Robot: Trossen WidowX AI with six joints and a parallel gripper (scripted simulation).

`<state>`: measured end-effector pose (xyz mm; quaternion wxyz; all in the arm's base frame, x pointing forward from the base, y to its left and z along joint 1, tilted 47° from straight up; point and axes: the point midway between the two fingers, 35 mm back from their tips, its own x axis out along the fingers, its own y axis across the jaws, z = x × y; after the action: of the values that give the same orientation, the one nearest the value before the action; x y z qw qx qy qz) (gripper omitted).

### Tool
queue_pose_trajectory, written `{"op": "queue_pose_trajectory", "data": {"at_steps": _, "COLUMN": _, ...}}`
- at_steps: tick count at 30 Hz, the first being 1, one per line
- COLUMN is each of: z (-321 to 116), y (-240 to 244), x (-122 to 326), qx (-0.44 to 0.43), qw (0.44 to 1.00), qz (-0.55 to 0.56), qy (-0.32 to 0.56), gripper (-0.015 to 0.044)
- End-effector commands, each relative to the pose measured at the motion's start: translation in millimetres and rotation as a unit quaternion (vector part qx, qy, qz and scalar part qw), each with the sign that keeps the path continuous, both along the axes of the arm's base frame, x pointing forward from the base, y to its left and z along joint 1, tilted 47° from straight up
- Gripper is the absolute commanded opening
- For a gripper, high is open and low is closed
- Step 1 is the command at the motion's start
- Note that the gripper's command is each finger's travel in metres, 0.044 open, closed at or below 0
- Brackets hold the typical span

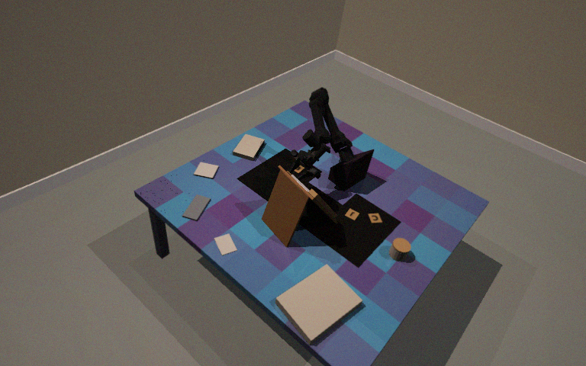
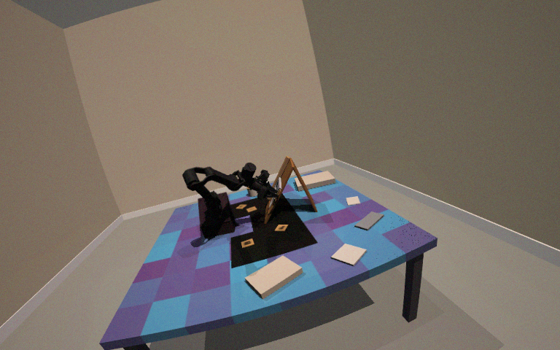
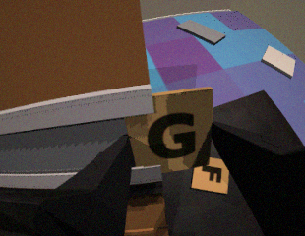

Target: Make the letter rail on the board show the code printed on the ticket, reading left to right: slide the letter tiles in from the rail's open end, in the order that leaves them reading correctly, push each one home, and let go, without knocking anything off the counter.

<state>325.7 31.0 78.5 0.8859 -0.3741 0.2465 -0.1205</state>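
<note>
My gripper [image 3: 171, 134] [image 2: 275, 193] is shut on the G tile [image 3: 179, 135], at the board's front. The tile stands upright with its letter readable in the wrist view. Its left edge overlaps the right end of the grey rail [image 3: 84, 104], between the upper and lower lips. No other tile shows in the visible stretch of rail; the rest is hidden. The F tile [image 3: 212, 183] lies below on the black mat [image 1: 264, 174] [image 2: 292, 247]. Two loose tiles lie on the mat's other side, one [image 1: 348, 214] beside another [image 1: 378, 214]. The ticket's code cannot be read.
The propped brown board [image 1: 284, 208] [image 3: 64, 49] stands beside the gripper. A round wooden-topped object [image 1: 400, 245], a large pale block [image 1: 319, 301], a smaller pale block [image 1: 248, 146] [image 2: 274, 275] and a grey slab [image 1: 197, 207] [image 2: 369, 220] are on the patterned counter.
</note>
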Motion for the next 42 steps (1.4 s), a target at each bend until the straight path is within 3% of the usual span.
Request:
{"op": "queue_pose_trajectory", "data": {"at_steps": 1, "z": -2.2, "y": 2.1, "x": 0.4, "qx": 0.002, "qw": 1.0, "qz": -0.001, "qy": -0.001, "gripper": 0.0}}
{"op": "queue_pose_trajectory", "data": {"at_steps": 42, "z": -16.9, "y": 16.7, "x": 1.1, "qx": 0.002, "qw": 1.0, "qz": -0.001, "qy": -0.001, "gripper": 0.0}}
